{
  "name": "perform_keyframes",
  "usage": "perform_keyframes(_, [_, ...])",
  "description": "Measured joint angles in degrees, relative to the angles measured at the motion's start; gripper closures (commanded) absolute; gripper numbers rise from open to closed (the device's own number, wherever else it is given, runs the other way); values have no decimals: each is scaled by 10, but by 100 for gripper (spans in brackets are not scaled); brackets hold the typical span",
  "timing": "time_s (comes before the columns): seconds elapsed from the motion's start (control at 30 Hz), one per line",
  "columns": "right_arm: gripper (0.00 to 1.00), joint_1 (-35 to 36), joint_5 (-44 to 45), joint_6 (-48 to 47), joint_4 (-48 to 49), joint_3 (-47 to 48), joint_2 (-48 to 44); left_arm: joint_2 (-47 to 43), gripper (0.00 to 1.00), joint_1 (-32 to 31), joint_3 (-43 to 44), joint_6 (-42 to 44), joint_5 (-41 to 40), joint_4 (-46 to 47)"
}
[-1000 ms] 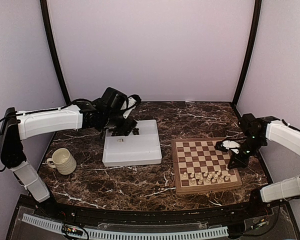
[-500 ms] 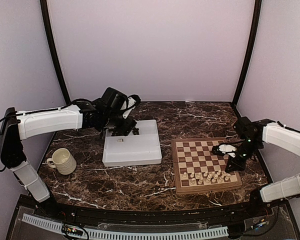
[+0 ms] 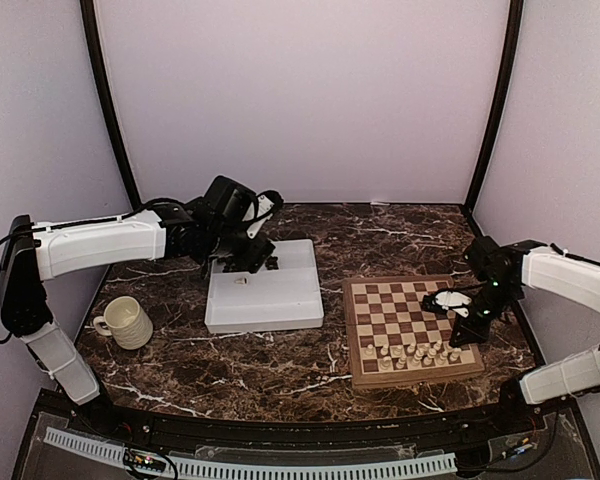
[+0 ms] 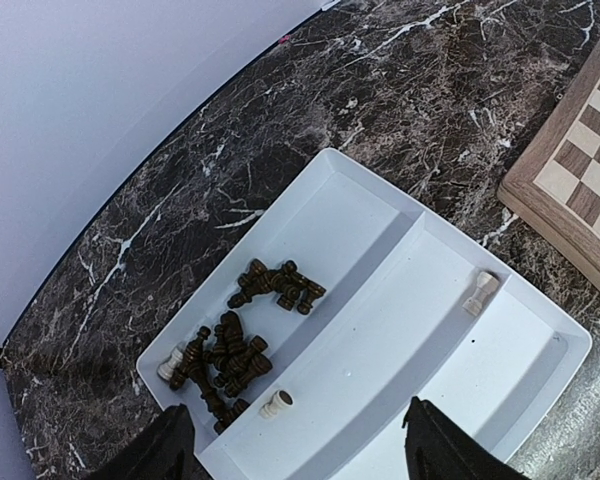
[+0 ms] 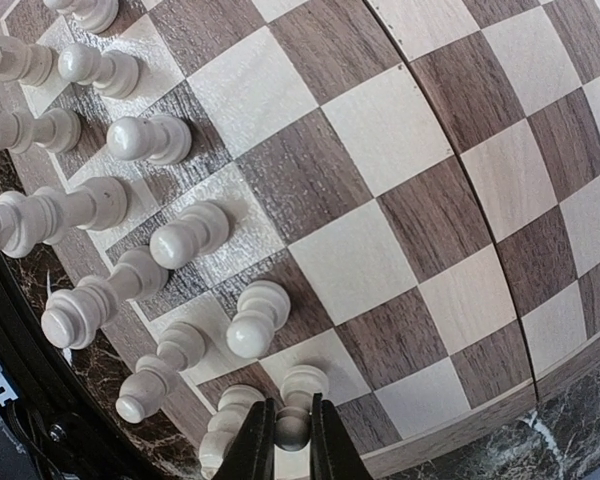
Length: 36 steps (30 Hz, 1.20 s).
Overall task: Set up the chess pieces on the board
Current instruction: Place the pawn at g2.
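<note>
The wooden chessboard lies at the right, with several cream pieces standing in its two near rows. In the right wrist view my right gripper is shut on the head of a cream pawn that stands on a light square near the board's corner. In the top view it hangs over the board's right side. My left gripper is open above the white tray. The tray holds a heap of dark brown pieces and three cream pieces.
A cream ribbed mug stands at the left on the dark marble table. The white divided tray lies left of the board. Black frame posts and pale walls close in the sides and back.
My right gripper has moved left and down over the board's right side with the cream pawn. The left arm has not moved.
</note>
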Motion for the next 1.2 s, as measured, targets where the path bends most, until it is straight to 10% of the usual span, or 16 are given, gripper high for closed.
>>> perform_keyframes(1.2, [73, 9, -1, 5, -27, 35, -8, 0, 14, -5, 0, -24, -30, -13])
